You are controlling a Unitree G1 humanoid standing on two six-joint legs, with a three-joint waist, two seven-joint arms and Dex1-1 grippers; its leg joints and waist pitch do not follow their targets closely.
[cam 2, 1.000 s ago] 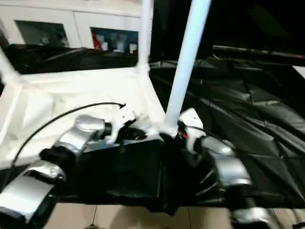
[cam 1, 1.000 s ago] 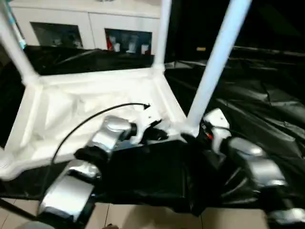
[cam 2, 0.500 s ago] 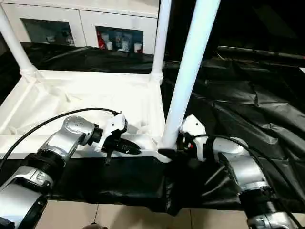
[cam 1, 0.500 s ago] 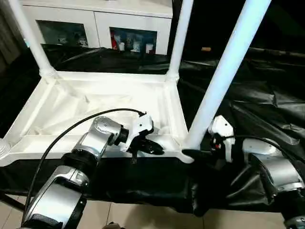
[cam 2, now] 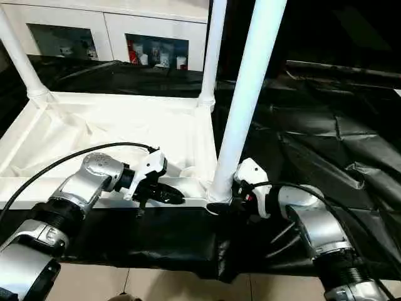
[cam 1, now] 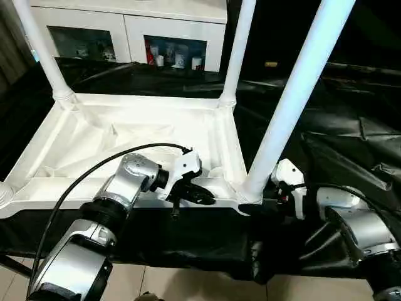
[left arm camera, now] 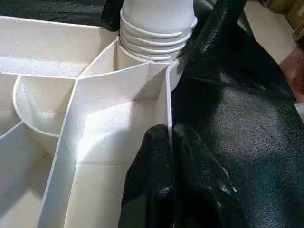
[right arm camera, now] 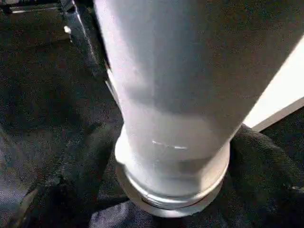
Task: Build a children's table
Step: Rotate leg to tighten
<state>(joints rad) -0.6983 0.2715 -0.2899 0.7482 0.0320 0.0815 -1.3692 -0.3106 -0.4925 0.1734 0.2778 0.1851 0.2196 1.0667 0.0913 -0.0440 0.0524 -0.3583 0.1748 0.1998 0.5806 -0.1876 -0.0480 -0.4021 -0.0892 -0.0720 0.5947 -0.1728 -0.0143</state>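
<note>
Seating the near-right leg while the tabletop is being steadied.
The left tool (cam 1: 199, 195), closed, is pinching the upturned tabletop (cam 1: 125, 135)'s near rim on the black-draped bench (cam 1: 351, 119); the right tool (cam 1: 263, 202), spread wide, is cupping the leg (cam 1: 294, 103)'s base at its socket.

You are not getting any readable text, label, brand, number or sign here. The small items behind the cabinet (cam 1: 125, 25) glass at about twelve o'clock are showing colours but no legible lettering, and the tabletop (cam 1: 135, 135) and its legs (cam 1: 294, 94) are showing plain white surfaces.
</note>
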